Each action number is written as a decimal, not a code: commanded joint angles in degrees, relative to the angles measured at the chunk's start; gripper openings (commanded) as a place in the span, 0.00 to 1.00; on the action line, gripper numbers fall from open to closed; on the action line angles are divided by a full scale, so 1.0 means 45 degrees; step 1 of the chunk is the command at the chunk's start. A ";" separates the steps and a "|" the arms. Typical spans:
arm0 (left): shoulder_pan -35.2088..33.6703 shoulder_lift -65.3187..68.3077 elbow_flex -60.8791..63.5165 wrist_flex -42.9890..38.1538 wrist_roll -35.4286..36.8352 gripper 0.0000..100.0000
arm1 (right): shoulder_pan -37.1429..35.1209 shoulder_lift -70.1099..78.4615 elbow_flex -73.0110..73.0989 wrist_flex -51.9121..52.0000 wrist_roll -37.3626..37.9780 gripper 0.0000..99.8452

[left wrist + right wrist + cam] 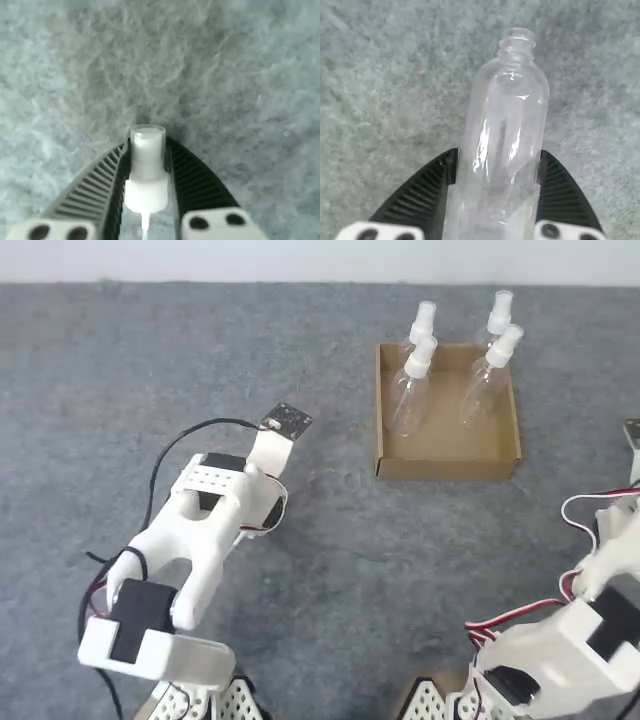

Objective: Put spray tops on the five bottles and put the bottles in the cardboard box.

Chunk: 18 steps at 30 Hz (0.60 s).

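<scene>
1. Bottles, four of them, are being kept upright inside the cardboard box, two towards its far wall and two just in front of those.
2. Each of the four is being topped by one of the white spray tops, which are being carried above the box rim.
3. A fifth bottle, clear and with its threaded neck bare, is being gripped around its body by the right gripper. The jaws are being pressed against both of its sides, and the neck is being pointed away from the wrist.
4. This bottle is being held outside the box, over the grey cloth covering the table.
5. A loose spray top, white with a clear cap, is being clenched by the left gripper between its ribbed black fingers. Its thin tube is being pointed back towards the wrist.
6. The left arm is being held over the cloth well apart from the box, off the box's left side and nearer the arm bases.
7. The right arm is being held beyond the box's near right corner, also well apart from it.
</scene>
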 commanded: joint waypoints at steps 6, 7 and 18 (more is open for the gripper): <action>0.0293 -0.1993 -0.0225 0.0527 0.0821 0.01 | 0.0010 -0.1084 -0.0821 0.1553 0.0137 0.19; 0.0449 -0.2501 -0.0225 0.0742 0.0977 0.01 | -0.0049 -0.1084 -0.1055 0.1924 0.0137 0.19; 0.2149 -0.5724 0.0830 0.1407 0.2325 0.01 | -0.0361 -0.0947 -0.2383 0.3370 0.0137 0.29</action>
